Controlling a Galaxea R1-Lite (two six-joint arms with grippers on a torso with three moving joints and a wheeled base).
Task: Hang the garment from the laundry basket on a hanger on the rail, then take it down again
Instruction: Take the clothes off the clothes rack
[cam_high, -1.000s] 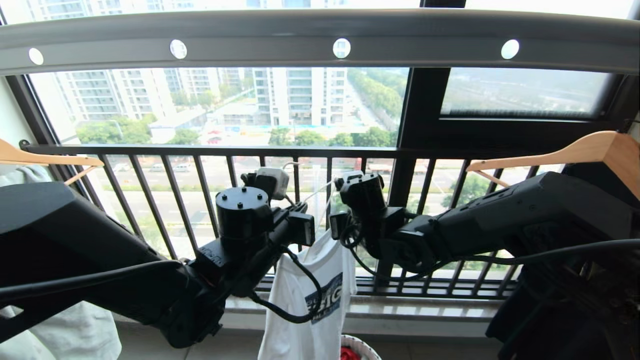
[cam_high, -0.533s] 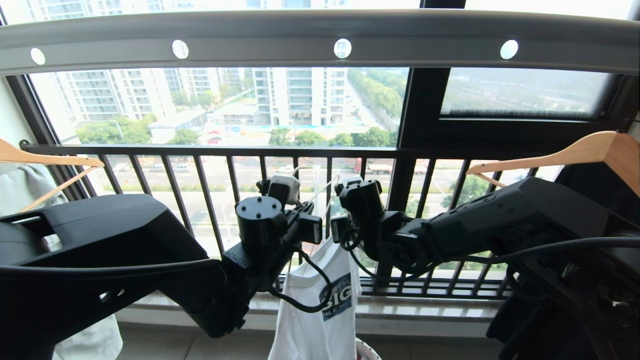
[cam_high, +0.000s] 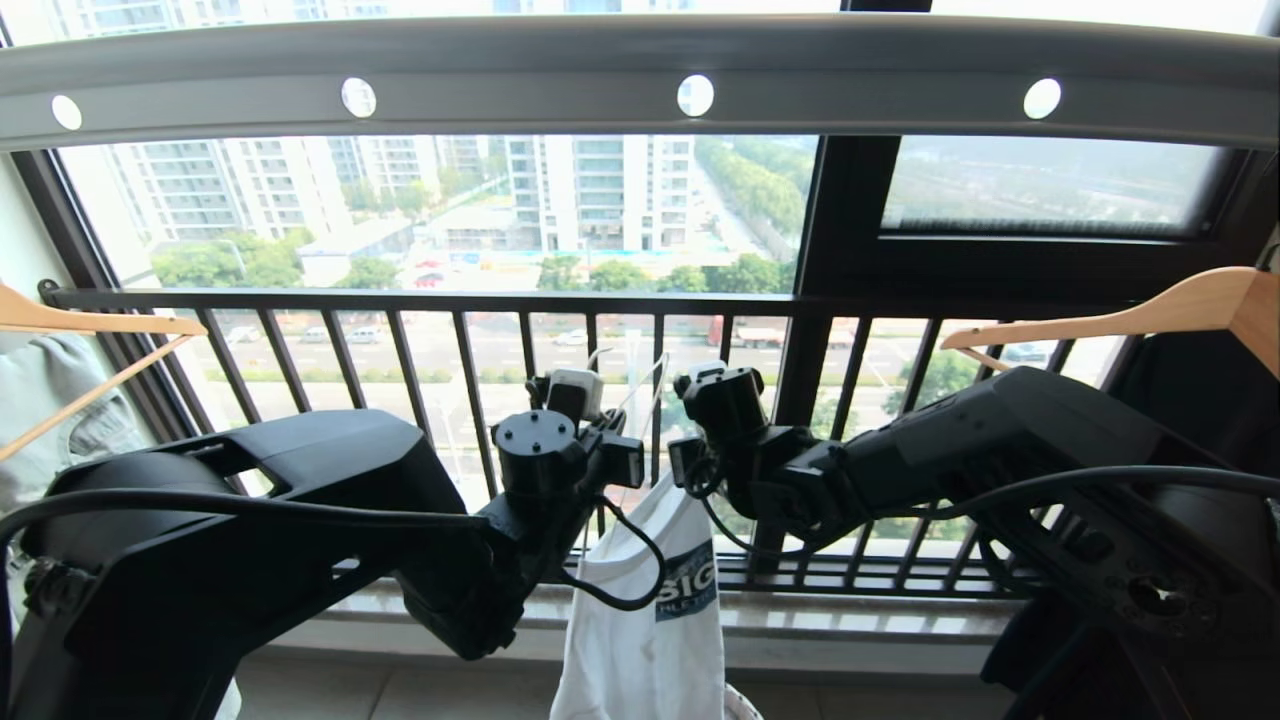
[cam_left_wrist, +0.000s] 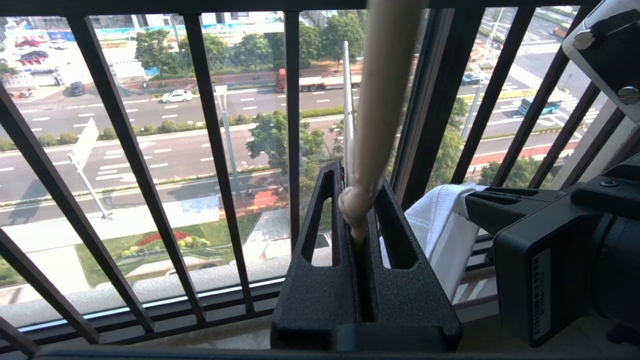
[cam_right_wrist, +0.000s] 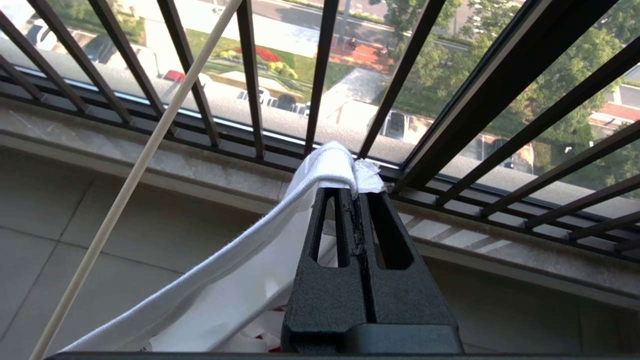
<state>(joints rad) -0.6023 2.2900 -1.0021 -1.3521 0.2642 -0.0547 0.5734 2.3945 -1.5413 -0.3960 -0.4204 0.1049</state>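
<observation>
A: White short-sleeved T-shirt with dark lettered chest logo (cam_high: 645, 620): hanging in mid-air between both arms, well below the wide grey metal rail pierced with round holes (cam_high: 640, 70), in front of the black barred window railing (cam_high: 400, 300).

B: And the two arms?

A: Left gripper (cam_left_wrist: 357, 200) pinched shut on the thin pale beige wire hanger (cam_left_wrist: 385, 95), stem upright. Right gripper (cam_right_wrist: 357, 192) clamped on a bunched white edge of the shirt, just beside the left one.

B: Anything flanking?

A: Thick wooden hangers (cam_high: 1110, 315) off to either side, well apart.

B: Risks from here?

A: Probably a slip: only a small fold pinched, so a tug while threading could pull it free and drop the shirt. Likewise a thin wire twisting between closed jaws, turning the hook off line for the rail. Possibly snagging on the railing bars, close behind.
</observation>
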